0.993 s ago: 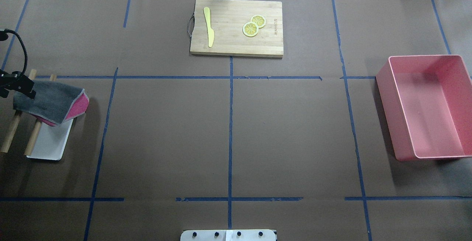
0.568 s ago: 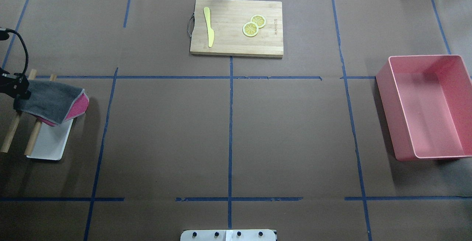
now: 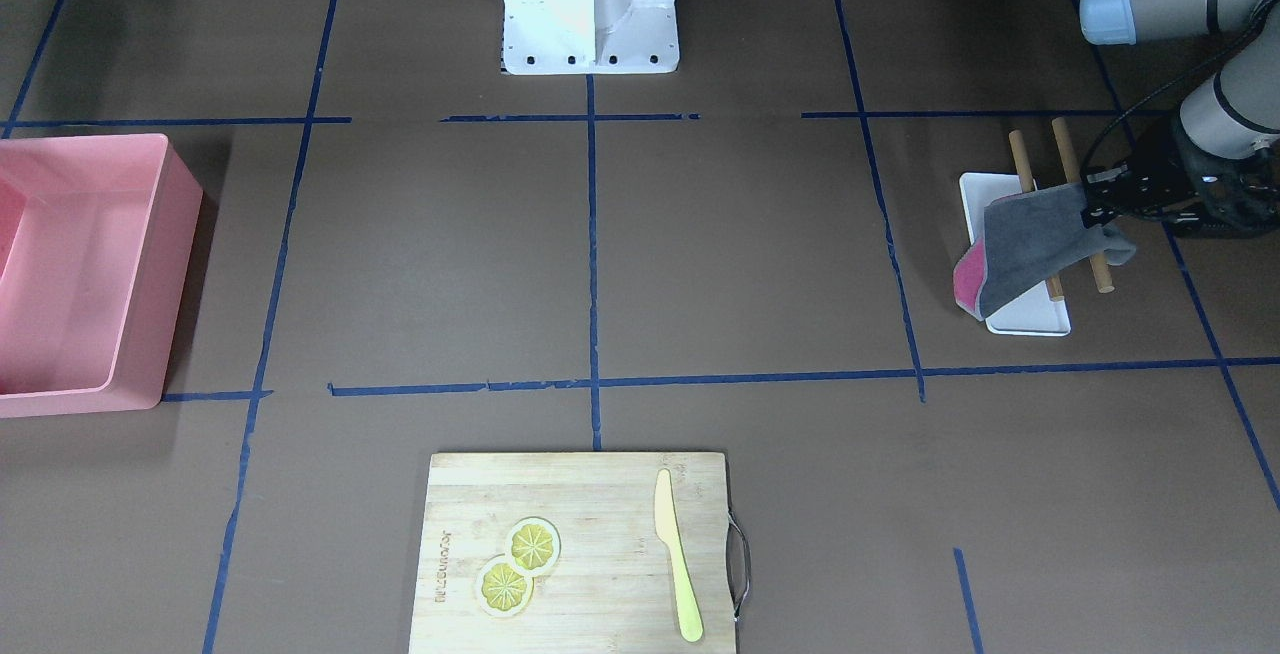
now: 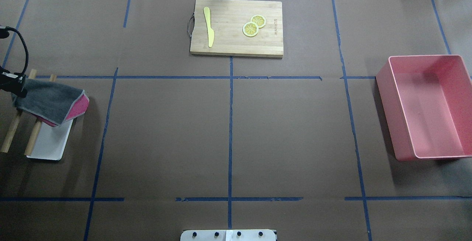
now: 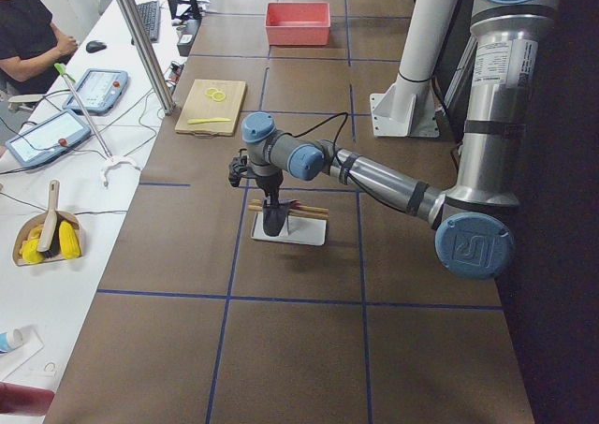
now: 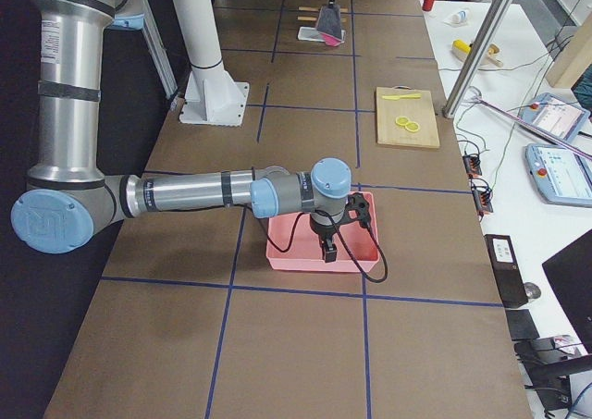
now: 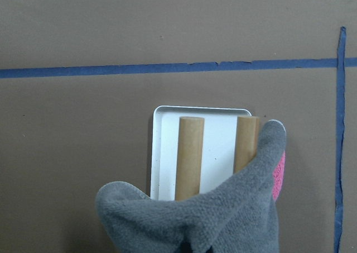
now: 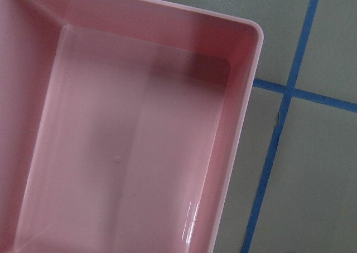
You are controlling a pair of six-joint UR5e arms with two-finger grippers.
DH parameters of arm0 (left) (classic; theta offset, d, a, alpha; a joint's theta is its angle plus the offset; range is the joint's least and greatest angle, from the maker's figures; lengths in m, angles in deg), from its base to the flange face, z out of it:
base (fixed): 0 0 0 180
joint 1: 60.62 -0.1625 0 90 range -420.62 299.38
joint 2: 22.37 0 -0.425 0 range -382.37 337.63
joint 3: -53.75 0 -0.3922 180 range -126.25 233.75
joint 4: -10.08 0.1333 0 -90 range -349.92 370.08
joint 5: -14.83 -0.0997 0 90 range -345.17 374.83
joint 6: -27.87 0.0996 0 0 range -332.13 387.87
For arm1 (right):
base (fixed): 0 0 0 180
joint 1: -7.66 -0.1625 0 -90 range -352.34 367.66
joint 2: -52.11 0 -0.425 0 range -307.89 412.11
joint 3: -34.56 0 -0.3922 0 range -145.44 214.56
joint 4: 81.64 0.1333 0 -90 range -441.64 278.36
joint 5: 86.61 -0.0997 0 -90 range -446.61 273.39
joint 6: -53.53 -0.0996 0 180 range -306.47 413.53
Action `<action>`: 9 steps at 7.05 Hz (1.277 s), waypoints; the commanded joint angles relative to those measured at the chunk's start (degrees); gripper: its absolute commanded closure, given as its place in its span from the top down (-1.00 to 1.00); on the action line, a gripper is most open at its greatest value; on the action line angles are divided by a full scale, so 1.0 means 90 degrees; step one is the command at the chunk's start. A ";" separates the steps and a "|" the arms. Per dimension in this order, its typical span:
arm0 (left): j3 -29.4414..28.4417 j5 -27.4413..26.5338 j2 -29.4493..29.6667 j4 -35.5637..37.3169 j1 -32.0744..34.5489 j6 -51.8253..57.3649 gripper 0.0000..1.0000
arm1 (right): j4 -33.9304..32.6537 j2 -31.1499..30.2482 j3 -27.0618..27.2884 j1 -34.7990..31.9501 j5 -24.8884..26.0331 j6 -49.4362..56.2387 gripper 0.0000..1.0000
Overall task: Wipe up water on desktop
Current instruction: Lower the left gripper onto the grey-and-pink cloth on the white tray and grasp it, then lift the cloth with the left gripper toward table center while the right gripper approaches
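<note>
The dark-brown desktop [image 4: 166, 134] with blue tape lines shows no water that I can see. My left gripper [image 3: 1095, 202] is shut on the edge of a grey cloth with a pink underside [image 4: 48, 101]. It holds the cloth draped over two wooden rods [image 4: 11, 134] on a white tray [image 4: 49, 145] at the table's left end. In the left wrist view the cloth [image 7: 212, 214] fills the bottom, above the tray [image 7: 215, 130]. My right gripper [image 6: 326, 250] hangs over the pink bin [image 6: 305, 257]; I cannot tell if it is open or shut.
The pink bin [image 4: 402, 123] stands at the right end and looks empty. A bamboo cutting board [image 4: 236, 45] at the far middle holds a yellow knife [image 4: 209, 27] and two lemon slices [image 4: 250, 29]. The robot's base plate [image 4: 228, 235] is at the near edge.
My left gripper has closed on the cloth's edge. The cloth's free end stays on the rods.
</note>
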 commanded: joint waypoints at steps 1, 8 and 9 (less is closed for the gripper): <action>0.0661 0.0068 -0.0004 0.0093 0.0018 -0.0118 -1.00 | 0.0448 0.0027 0.0047 0.0157 0.0002 -0.0146 1.00; 0.0471 0.0364 0.3166 0.0025 -0.1678 -0.5516 -1.00 | 0.3070 0.1996 0.0232 0.2480 0.0498 -0.5424 1.00; 0.0392 0.0168 0.3508 0.0015 -0.1885 -0.6524 -1.00 | 0.3070 0.2097 0.0581 0.2889 0.1051 -0.5672 1.00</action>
